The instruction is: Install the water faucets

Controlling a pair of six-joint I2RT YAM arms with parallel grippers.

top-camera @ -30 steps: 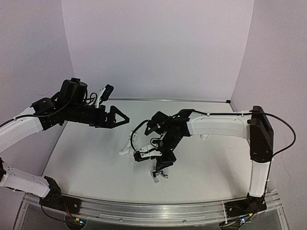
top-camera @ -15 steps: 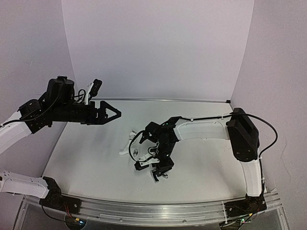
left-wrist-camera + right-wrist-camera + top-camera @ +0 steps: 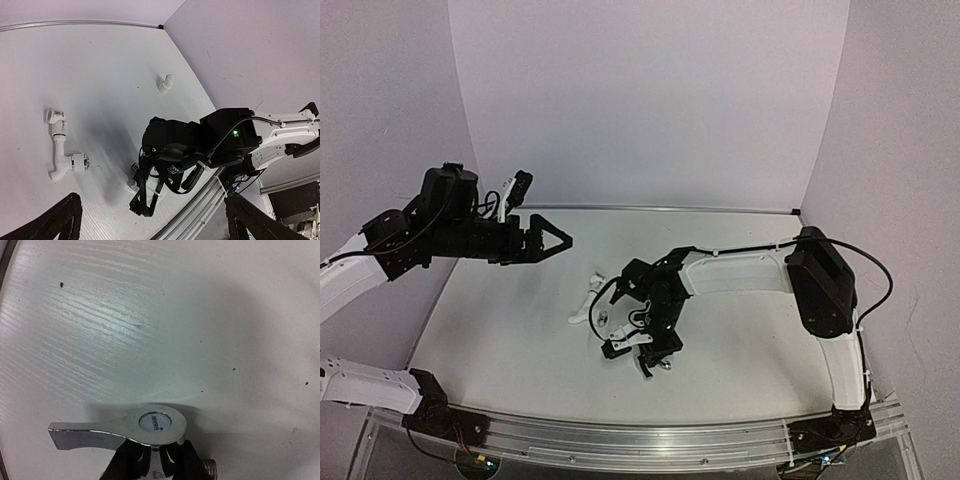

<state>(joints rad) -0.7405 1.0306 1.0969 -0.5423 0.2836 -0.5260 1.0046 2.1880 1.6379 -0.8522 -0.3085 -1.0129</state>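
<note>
- Right wrist view: the right pincer (image 3: 156,464) is almost shut. Its two black fingers squeeze the tap (image 3: 120,432) just under the lever.
- Its lever sticks out to one side of this pincer. A bit of the screw end peeks out on the other side. The tap rests on the table (image 3: 150,315).
- Up in the air, the left pincer (image 3: 558,240) is wide open and holds nothing. It hangs well apart from the right pincer.
- A pipe (image 3: 59,150) lies just beside the right pincer. The elbow (image 3: 166,83) lies well apart from it, out past it toward the back corner.
- I think the step now is grabbing the tap. It is not in the elbow yet.
- Next, the right pincer should lift the tap without letting it slip. Then it should carry it to the elbow, point the screw end at the hole and turn it in. The elbow looks small and light, so the left pincer may need to hold it.
- One second ago the right pincer was wider and a little higher. Now the arm has folded low and the fingers have closed. The left pincer has pulled back, farther from the right one. Tap and pipe lie where they were.
</note>
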